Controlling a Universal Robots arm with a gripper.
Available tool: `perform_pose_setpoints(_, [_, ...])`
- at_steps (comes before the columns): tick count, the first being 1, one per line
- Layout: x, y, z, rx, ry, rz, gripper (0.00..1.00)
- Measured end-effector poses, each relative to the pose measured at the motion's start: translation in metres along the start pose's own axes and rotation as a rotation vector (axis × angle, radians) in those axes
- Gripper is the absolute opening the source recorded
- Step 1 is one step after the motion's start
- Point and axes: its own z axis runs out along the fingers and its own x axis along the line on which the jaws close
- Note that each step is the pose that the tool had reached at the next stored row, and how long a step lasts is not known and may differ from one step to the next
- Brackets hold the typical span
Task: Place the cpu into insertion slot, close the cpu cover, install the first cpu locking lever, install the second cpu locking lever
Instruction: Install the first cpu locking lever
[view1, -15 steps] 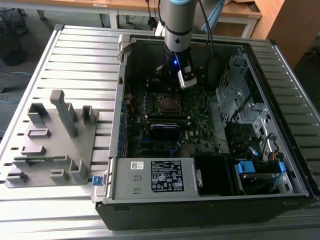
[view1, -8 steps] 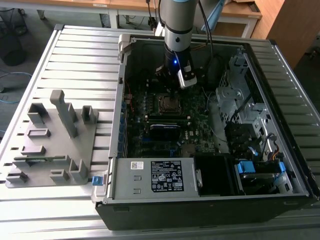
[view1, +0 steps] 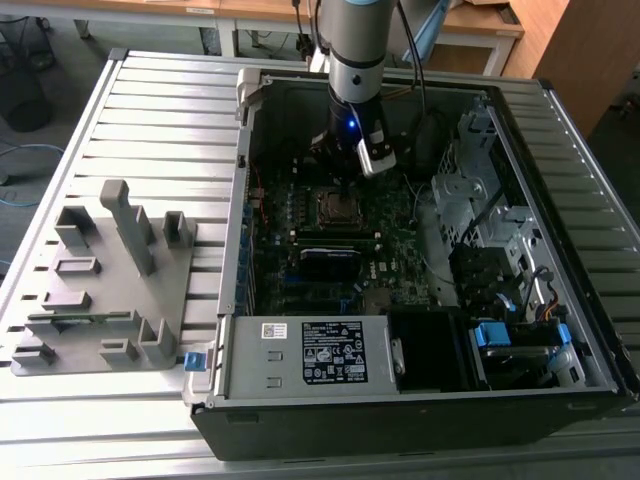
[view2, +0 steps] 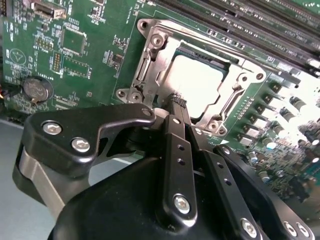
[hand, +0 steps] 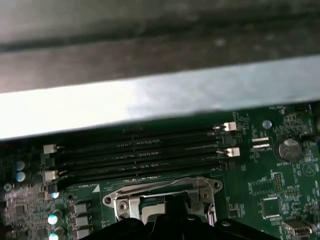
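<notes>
The gripper (view2: 178, 107) is matt black metal with shiny silver screw heads, pretty smooth except for the rough, ridged fingertips. Right at its tip the cpu (view2: 200, 80) has a pale, brushed-looking metal top that catches glare, and the cpu cover (view2: 150, 65) around it is bare silvery steel (dull sheen, not mirror). The circuit board (view2: 90, 45) beside the gripper is glossy green. In the exterior view, the ribbed table (view1: 150, 110) looks like matt grey metal.

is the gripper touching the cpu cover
Cannot tell. In the second wrist view the gripper tip overlaps the cpu cover edge beside the cpu, but neither contact nor gap shows plainly.
</notes>
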Motion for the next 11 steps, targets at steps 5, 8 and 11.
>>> perform_pose_setpoints(5, [0.0003, -0.0002, 0.0000, -0.0018, 0.0032, -0.063, 0.11])
perform_pose_setpoints(8, [0.0008, -0.0008, -0.0001, -0.0033, 0.0050, -0.096, 0.11])
perform_pose_setpoints(11, [0.0019, -0.0026, -0.0002, -0.0044, 0.0061, -0.118, 0.11])
